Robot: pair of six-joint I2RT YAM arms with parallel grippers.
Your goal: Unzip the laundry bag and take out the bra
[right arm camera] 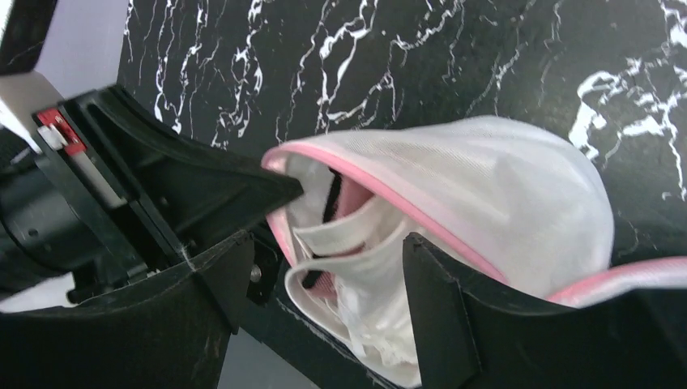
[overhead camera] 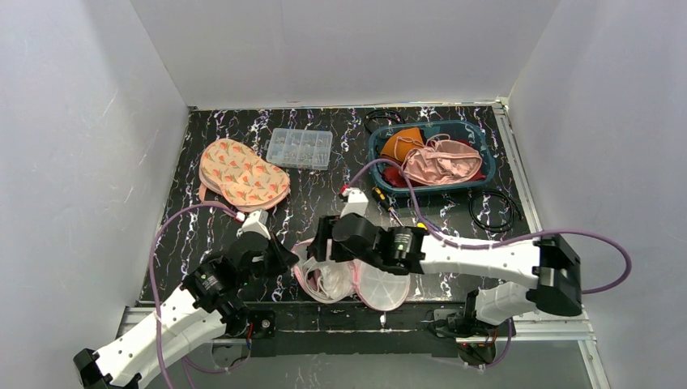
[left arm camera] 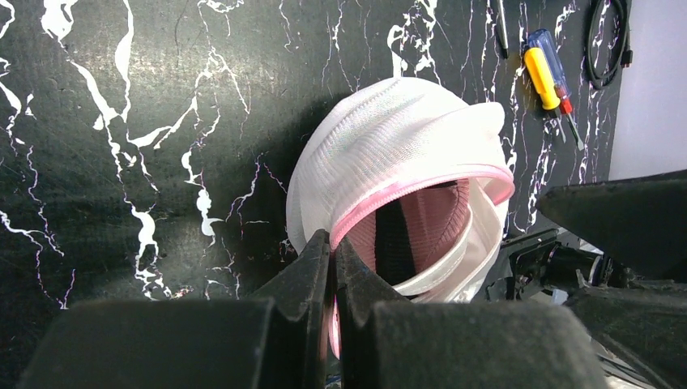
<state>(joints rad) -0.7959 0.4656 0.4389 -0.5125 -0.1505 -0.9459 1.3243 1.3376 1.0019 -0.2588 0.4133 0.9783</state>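
The white mesh laundry bag [overhead camera: 330,282] with a pink zipper rim lies unzipped at the table's near edge, its round flap [overhead camera: 383,286] folded out to the right. My left gripper [left arm camera: 334,243] is shut on the bag's pink rim [left arm camera: 421,190], holding the mouth up; from above it [overhead camera: 285,258] sits at the bag's left side. Inside shows the bra [left arm camera: 433,267], white with pink lining and a black strap. My right gripper [right arm camera: 328,259] stands open at the bag's mouth, its fingers either side of the bra's white cup [right arm camera: 364,267], not closed on it.
A peach patterned pouch [overhead camera: 243,174] lies at back left, a clear compartment box [overhead camera: 300,148] behind centre. A blue basket [overhead camera: 381,174] of garments sits back right. Screwdrivers [left arm camera: 544,77] and black cables [overhead camera: 492,209] lie right of the bag.
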